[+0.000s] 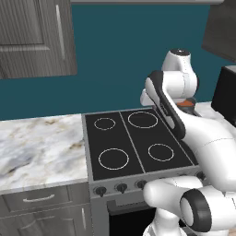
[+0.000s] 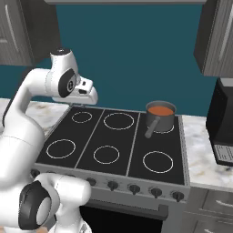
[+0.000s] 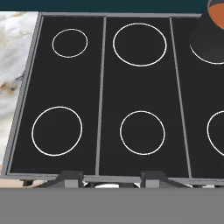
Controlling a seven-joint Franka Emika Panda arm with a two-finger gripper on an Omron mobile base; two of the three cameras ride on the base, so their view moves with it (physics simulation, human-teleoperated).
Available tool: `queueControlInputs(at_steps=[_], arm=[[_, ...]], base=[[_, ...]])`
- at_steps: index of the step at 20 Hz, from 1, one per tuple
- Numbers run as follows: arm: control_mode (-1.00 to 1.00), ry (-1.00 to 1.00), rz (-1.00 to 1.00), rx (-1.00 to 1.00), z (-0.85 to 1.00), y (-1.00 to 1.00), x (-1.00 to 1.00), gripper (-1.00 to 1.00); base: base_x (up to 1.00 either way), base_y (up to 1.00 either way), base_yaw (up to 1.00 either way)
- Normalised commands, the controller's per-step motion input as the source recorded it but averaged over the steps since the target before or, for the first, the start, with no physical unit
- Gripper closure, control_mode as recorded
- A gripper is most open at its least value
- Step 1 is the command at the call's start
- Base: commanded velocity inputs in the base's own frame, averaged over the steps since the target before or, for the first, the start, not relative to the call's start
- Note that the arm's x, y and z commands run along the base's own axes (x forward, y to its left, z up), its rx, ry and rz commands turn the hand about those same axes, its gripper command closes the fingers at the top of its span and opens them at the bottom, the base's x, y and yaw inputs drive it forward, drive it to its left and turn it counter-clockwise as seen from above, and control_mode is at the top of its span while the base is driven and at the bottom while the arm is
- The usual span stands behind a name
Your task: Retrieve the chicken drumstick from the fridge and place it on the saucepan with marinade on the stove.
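Teal wall backs a kitchen run of marbled counter (image 1: 41, 147) and dark wood-grain cupboards (image 1: 34, 37). Set into the counter is the stove (image 2: 113, 141), black glass with white burner rings and a row of dark knobs (image 2: 132, 187) along its grey front. On the far right burner stands the saucepan (image 2: 160, 117), upright, its handle pointing toward the near edge, with orange-red marinade (image 2: 161, 110) inside. A black coffee machine (image 2: 223, 127) sits on the counter to the right of the stove. In the hand view, the end effector (image 3: 111, 177) looks down over the stove's near edge; its two dark fingertips (image 3: 70, 177) stand somewhat apart with nothing visible between them, though whether it grips anything I cannot tell. No drumstick is on the stove or in the saucepan.
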Motion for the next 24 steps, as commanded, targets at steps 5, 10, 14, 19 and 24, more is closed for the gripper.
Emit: queueControlInputs(at_steps=[5,10,14,19,24], arm=[[-1.0,0.0,0.0,0.0,-0.05,0.01,-0.18,-1.0],[-1.0,0.09,-0.06,0.0,0.28,-0.14,-0.79,-1.0],[-1.0,0.09,-0.08,0.0,0.6,-0.43,-1.0,-1.0],[-1.0,0.13,-0.11,0.0,0.23,-0.76,-0.87,-1.0],[1.0,0.16,-0.07,0.0,-0.13,-0.57,-0.38,-1.0]], base=[[0.0,0.0,0.0],[0.0,0.0,0.0],[0.0,0.0,0.0],[0.0,0.0,0.0],[-0.13,-0.12,-0.03]])
